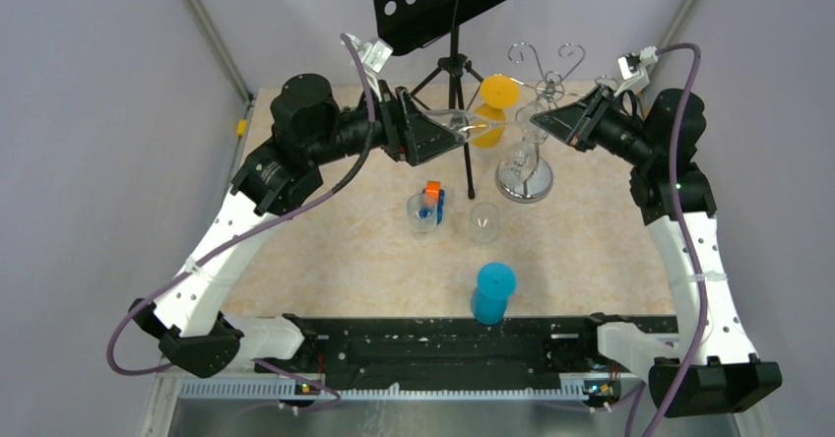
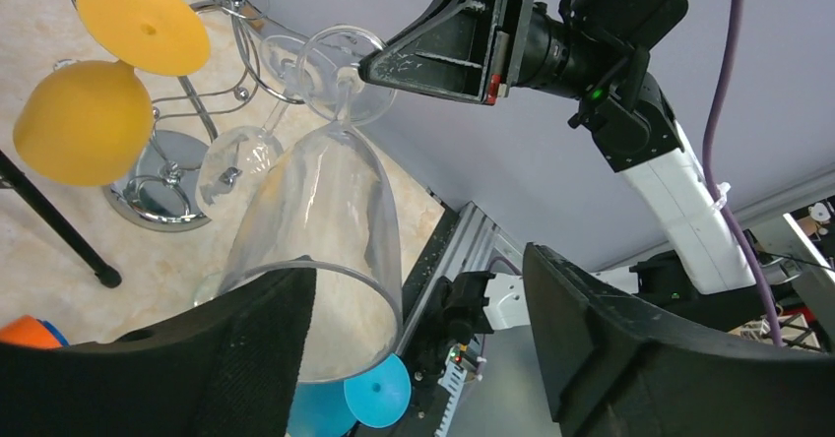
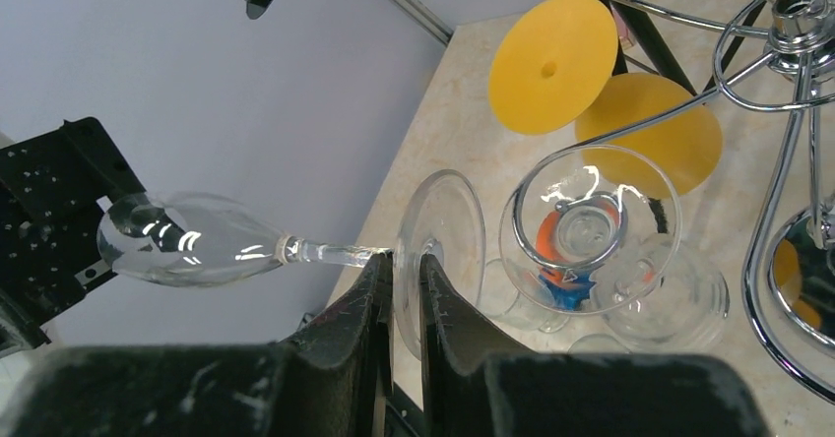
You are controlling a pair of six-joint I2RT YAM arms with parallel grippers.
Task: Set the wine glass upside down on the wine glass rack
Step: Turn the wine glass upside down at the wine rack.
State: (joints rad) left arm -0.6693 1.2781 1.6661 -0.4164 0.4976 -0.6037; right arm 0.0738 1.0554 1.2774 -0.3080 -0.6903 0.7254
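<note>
The left gripper (image 2: 418,268) is standing with its jaws wide open. The bowl of the wine glass (image 3: 197,242) is lying close beside one finger (image 2: 251,348), while the other finger is sitting well apart from it, so nothing is being clamped there. The glass is hanging on its side in the air above the table (image 1: 325,250), with the bowl pointing toward the left arm and the foot toward the right arm.

The right gripper (image 3: 406,265) is pinching the rim of the round foot, its jaws drawn almost together with only the thin disc between them. Just right of the foot, the wine glass rack (image 1: 525,179) is standing upright on the table. Its curled arms are carrying a yellow glass (image 1: 499,93) and a second clear glass (image 3: 591,222), both hanging bowl down. The views are not showing whether the held foot is touching the rack's wire.
</note>
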